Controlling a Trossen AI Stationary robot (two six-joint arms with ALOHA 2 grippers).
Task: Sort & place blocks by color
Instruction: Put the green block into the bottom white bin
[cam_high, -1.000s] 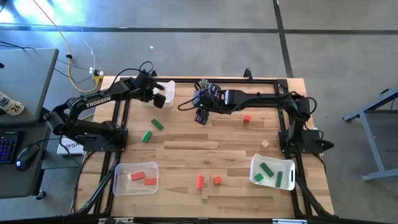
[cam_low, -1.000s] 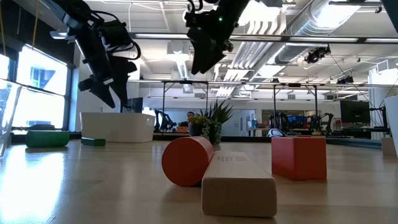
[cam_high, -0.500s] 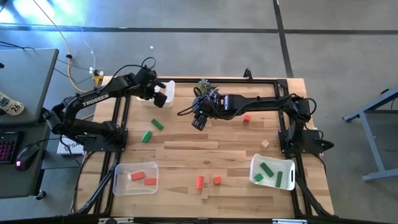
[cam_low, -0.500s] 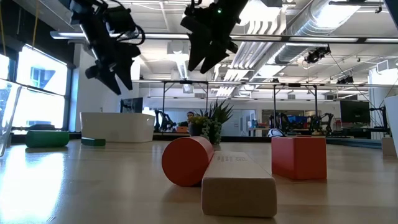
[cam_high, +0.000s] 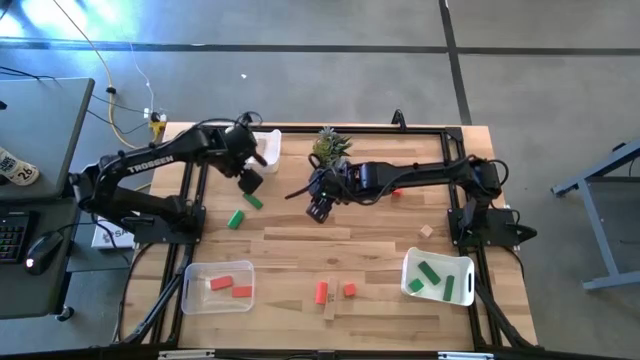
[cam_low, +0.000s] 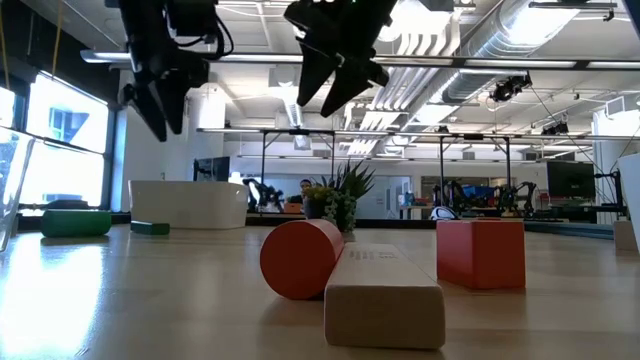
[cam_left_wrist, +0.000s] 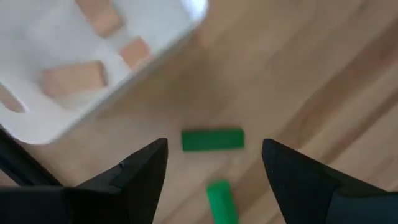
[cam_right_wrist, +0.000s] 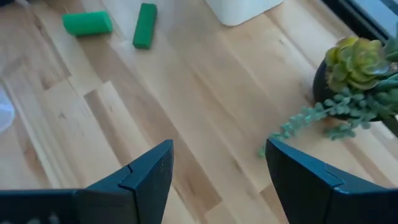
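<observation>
Left claw (cam_high: 250, 181) hangs above the worktop (cam_high: 300, 245) at upper left of centre in the high view, beside the white bin (cam_high: 266, 148) that holds tan blocks (cam_left_wrist: 73, 78). Its fingers are spread apart and carry nothing.

Key relation: in the left wrist view a green bar (cam_left_wrist: 212, 139) lies flat on the bare wood right between the two spread fingers, long axis running across the gap from finger to finger. A second green block (cam_left_wrist: 219, 200) sits just beside it, nearer the claw. In the high view these are the two green pieces at (cam_high: 253, 201) and (cam_high: 235, 219), just below the left claw in the frame. Judgement: left arm is clearly the nearer one. The bar's long axis spans the opening, so the wrist likely needs a turn before closing on its narrow sides.

Right claw (cam_high: 318, 209) hovers near the centre of the worktop, just below the potted plant (cam_high: 329, 145) in the high view; fingers parted, empty.

Rest of the sort:
- clear bin at lower left (cam_high: 190, 290) holds two red blocks
- white bin at lower right (cam_high: 411, 262) holds green bars
- red and tan pieces loose at bottom centre (cam_high: 335, 290)
- one red block (cam_high: 397, 190) loose at upper right
- one tan cube (cam_high: 427, 231) loose at right
</observation>
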